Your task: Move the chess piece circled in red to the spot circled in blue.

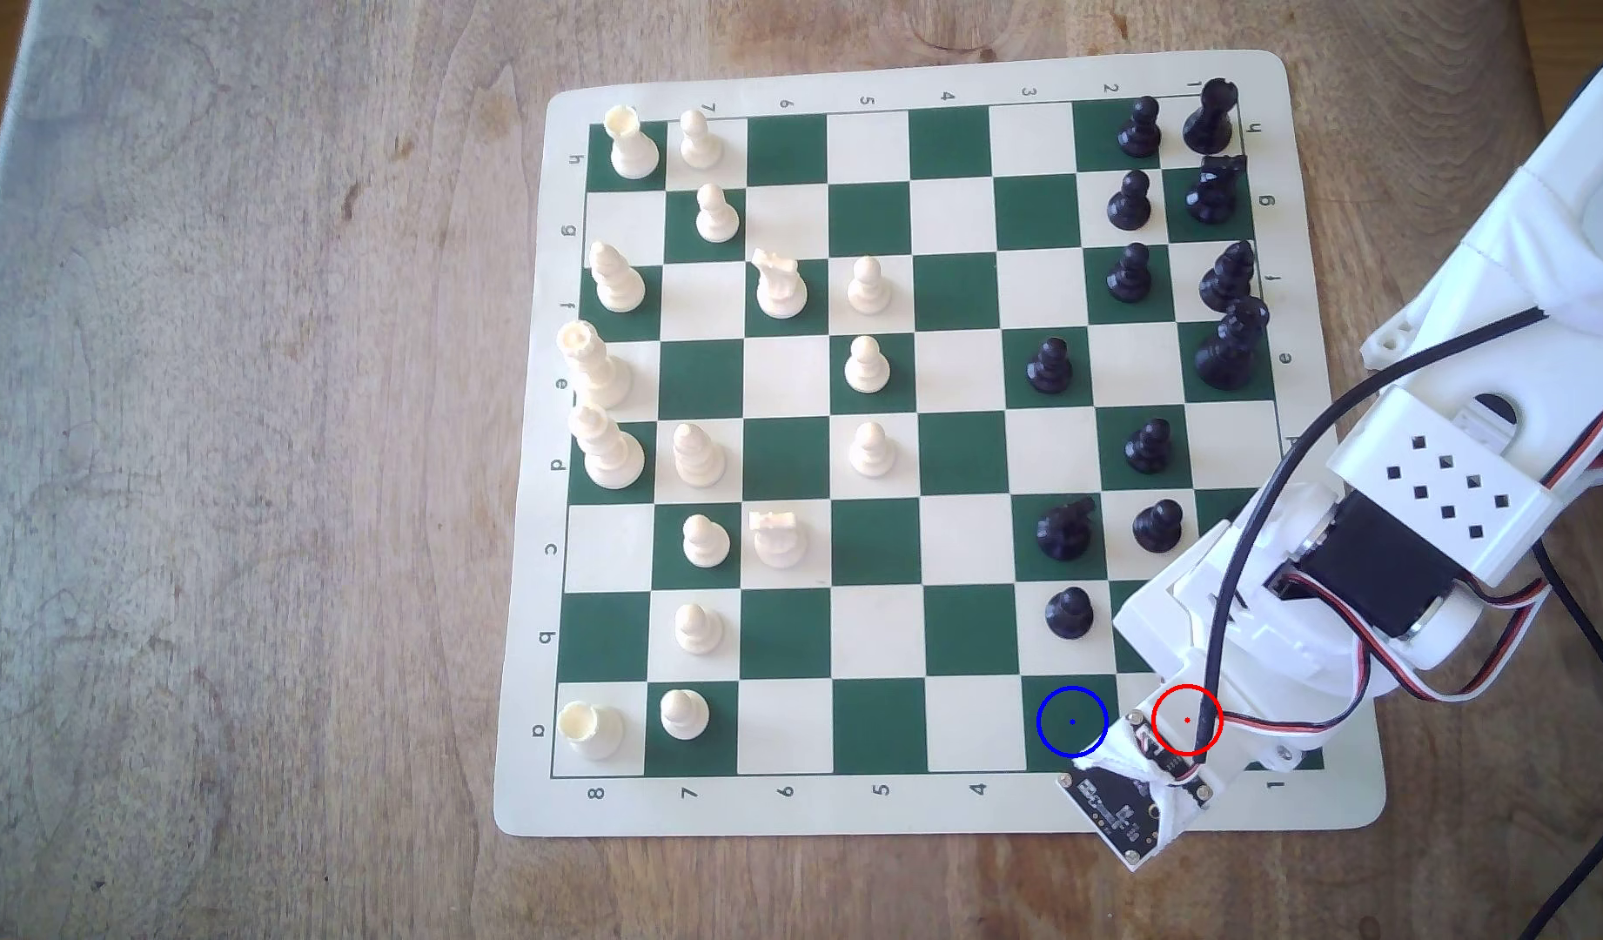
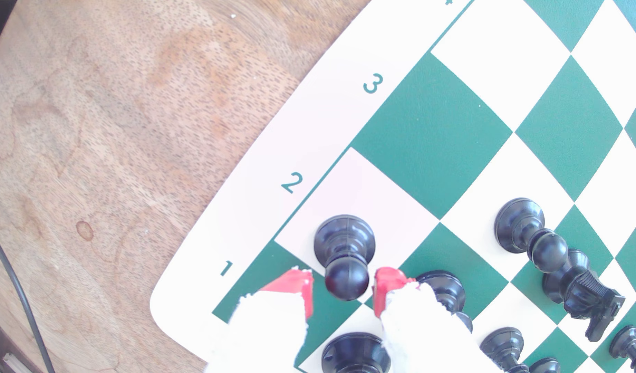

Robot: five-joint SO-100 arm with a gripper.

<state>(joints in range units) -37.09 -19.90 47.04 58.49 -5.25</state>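
The white arm's gripper (image 2: 343, 292) with red-padded fingertips (image 2: 386, 287) hangs low over the corner of the green-and-cream chess mat (image 2: 320, 118), jaws parted. Right between them stands the small black pawn with the ball head (image 2: 345, 258) on its cream square, upright, pads flanking the head with a sliver of daylight either side. The blue-circled dark green square (image 1: 1072, 720) lies just beyond the pawn, one square over.

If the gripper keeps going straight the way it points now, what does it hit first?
Probably the black pawn: its head sits between the gripper's open red-tipped fingers, base on the cream square. Depth is unclear.
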